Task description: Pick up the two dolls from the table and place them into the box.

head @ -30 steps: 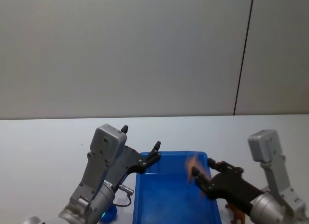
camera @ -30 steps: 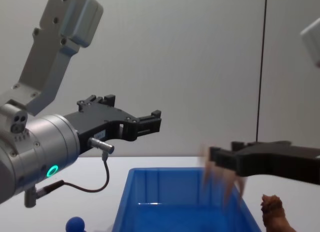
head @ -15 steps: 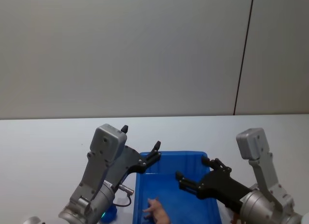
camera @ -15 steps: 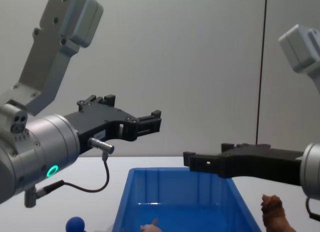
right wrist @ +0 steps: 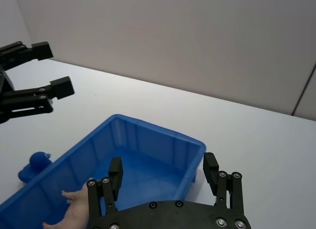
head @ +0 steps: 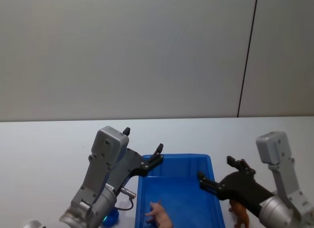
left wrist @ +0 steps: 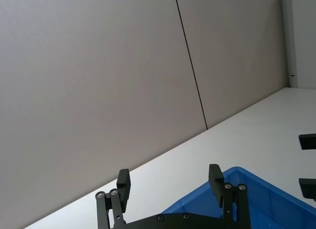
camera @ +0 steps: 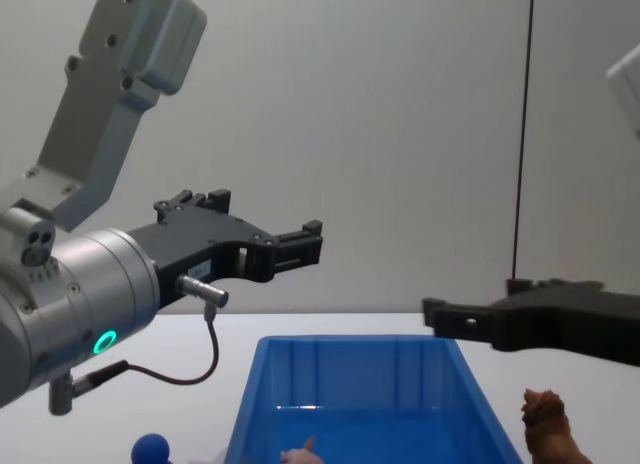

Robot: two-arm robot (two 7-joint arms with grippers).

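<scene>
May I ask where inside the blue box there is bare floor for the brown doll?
The box's far half and right side are bare, up to those walls. The pink doll crowds the near left corner. The open right gripper hangs above the right rim, the left gripper above the far left corner.

The box [head: 179, 165] sits on the table [head: 44, 149]. Inside it, the smooth doll [head: 161, 215] lies near 7 o'clock. Outside, the shaggy doll [head: 239, 214] stands at 4 o'clock and a small toy [head: 112, 217] at 8 o'clock. The left gripper [left wrist: 169, 175] hangs over 11 o'clock, the right gripper [right wrist: 163, 166] over 3 o'clock.
</scene>
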